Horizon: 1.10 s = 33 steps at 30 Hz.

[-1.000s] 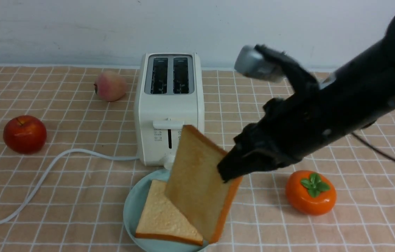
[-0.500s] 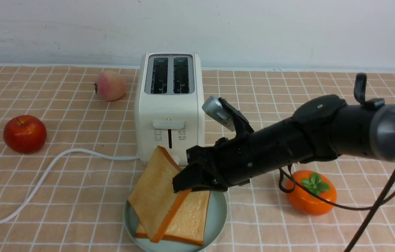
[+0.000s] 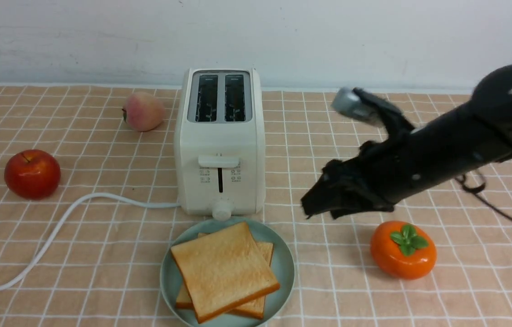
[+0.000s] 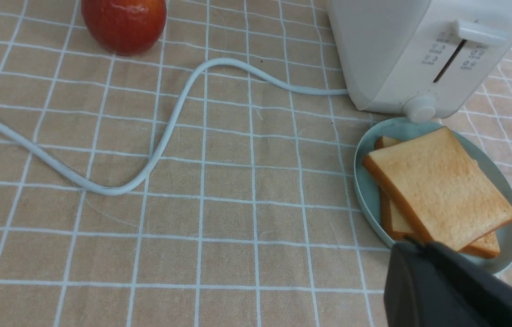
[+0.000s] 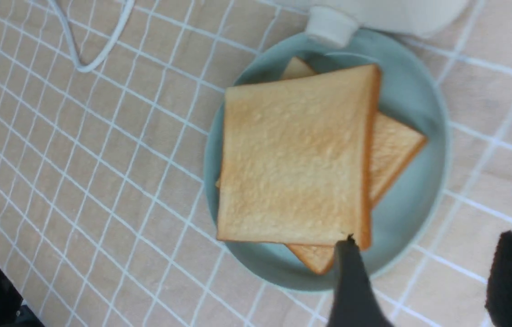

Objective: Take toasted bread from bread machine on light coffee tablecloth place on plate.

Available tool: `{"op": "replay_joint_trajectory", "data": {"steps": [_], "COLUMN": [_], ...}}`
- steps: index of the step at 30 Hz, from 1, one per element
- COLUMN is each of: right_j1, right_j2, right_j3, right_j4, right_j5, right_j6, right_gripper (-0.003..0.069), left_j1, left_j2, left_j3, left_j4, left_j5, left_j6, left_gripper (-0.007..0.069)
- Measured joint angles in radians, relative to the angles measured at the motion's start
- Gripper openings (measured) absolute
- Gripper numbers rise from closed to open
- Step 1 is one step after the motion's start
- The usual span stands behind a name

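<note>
Right claw [image 3: 312, 208] fingers apart, nothing between them; the right wrist view shows two dark fingertips [image 5: 350, 277] with a wide gap over the near rim of the plate. In the front view the claw is blurred and hangs above the surface, right of the plate, between the bread machine and the orange fruit, clear of the bread. Left claw [image 4: 437, 281] shows only as a dark mass at the edge of the left wrist view, near the plate; its fingers are together.

Toasted bread [image 3: 224, 270]: both slices lie flat on the plate [image 3: 284, 268], stacked. The top slice is turned relative to the lower one, so the lower slice's corners stick out. Plate sits just in front of the bread machine [image 3: 219, 145], its far rim right by the round knob [image 3: 222, 210]. Both slots [image 3: 219, 97] show no bread.

All on the light coffee tablecloth [image 3: 101, 236]. White cord [image 3: 56, 227] curves off to the left from the machine. Red apple [image 3: 32, 174] far left, peach [image 3: 142, 111] left of the machine at the back, orange fruit [image 3: 402, 249] right of the plate.
</note>
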<state>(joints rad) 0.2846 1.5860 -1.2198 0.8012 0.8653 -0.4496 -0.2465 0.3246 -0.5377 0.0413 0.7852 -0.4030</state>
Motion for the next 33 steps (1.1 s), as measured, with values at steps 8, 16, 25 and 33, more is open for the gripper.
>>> {"op": "replay_joint_trajectory", "data": {"steps": [8,16,25,33], "right_j1": [-0.092,-0.097,-0.099,-0.099], "right_j2": [-0.489,-0.978,-1.444,-1.509], "right_j3": [0.001,0.168,0.632,0.726], "right_j4": [-0.266,-0.730,-1.289,-1.702], "right_j5": [0.101,-0.143,-0.434,-0.581], "right_j6": [0.210,0.528,1.000,1.275], "right_gripper": [-0.0012,-0.0001,0.0003,0.0012], "left_j1": [0.000,0.000,0.000,0.000], "left_j2": [0.000,0.000,0.000,0.000], "left_j3": [0.000,0.000,0.000,0.000], "left_j4": [-0.030,-0.036,-0.054,-0.083], "left_j5": [-0.045,-0.135,-0.226,-0.287], "left_j6": [0.000,0.000,0.000,0.000], "left_gripper": [-0.0014,-0.0014,-0.0014,-0.0014]}}
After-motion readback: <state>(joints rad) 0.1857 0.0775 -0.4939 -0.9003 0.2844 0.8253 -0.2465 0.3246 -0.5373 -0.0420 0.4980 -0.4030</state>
